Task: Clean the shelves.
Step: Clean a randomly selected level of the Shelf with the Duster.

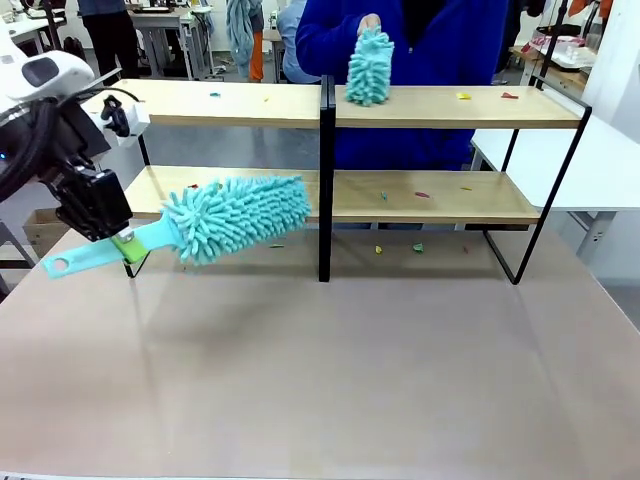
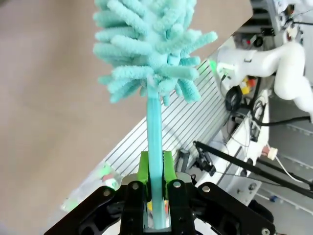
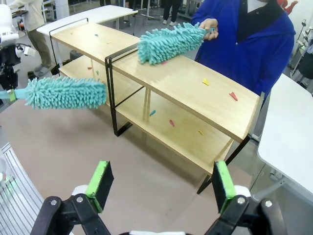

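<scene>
Front view: the left pincer (image 1: 125,246) is pressing together on the flat handle of a teal duster (image 1: 240,215), low at the picture's left. The duster's long axis is running almost level, its head pointing right toward the black centre post (image 1: 326,180) and its handle end sticking out to the left. The head is hanging in front of the lower board; whether it is touching the board, I cannot tell. The shelves (image 1: 440,196) are standing at the far side of the tabletop (image 1: 330,380), long axis running left to right, between the robot and a person in blue. The person's hand (image 1: 369,22) is holding a second duster (image 1: 368,70) nearly flat, with its head resting on the top board just right of the post. Small coloured scraps (image 1: 418,247) are lying on both boards and on the tabletop under the rack.

Left wrist view: the green pads (image 2: 143,169) are pinching the teal handle from both sides. The handle is running straight up from the pincer to the fluffy head (image 2: 146,44), above the brown tabletop.

Right wrist view: the right pincer (image 3: 161,186) is standing spread wide, nothing between its pads, and is hovering above the tabletop. The shelves (image 3: 195,81) are running diagonally from upper left to lower right. The left arm's duster (image 3: 66,92) is lying level, its head pointing right at the rack's centre post. The person's duster (image 3: 171,41) is lying slanted over the top board.
</scene>
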Action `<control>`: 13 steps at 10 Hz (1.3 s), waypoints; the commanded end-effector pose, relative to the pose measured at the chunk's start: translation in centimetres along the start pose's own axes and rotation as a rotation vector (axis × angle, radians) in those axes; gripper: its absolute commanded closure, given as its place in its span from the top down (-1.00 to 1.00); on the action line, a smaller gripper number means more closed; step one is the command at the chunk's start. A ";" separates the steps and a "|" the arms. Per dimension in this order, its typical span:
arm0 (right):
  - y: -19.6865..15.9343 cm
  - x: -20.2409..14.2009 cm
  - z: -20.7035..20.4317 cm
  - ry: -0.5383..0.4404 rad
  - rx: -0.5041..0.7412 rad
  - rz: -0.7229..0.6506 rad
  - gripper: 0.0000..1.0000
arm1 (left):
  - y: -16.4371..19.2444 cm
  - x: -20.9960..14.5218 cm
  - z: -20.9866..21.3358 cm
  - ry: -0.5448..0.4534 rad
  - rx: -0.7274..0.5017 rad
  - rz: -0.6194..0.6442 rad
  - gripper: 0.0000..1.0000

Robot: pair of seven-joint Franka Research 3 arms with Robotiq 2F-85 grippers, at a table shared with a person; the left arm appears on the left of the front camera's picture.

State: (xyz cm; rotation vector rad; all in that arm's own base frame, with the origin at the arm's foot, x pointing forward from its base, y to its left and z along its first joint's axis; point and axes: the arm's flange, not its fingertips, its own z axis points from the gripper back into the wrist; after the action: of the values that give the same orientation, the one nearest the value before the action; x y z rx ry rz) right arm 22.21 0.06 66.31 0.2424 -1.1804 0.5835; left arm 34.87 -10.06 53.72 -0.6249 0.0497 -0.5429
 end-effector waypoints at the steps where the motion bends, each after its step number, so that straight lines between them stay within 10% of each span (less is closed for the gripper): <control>1: 0.0 0.0 0.1 0.001 -0.002 -0.004 1.00 | -0.6 0.0 0.4 -0.082 -0.015 0.018 -0.74; 13: 0.0 0.0 0.1 0.001 -0.002 -0.004 1.00 | -0.7 4.0 -4.0 -0.221 0.268 0.323 -0.74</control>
State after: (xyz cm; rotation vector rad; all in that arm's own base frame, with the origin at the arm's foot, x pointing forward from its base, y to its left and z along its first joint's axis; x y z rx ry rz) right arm 22.21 0.06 66.31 0.2424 -1.1804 0.5835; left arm 37.91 -14.70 50.97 -0.4497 -0.1045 -0.2262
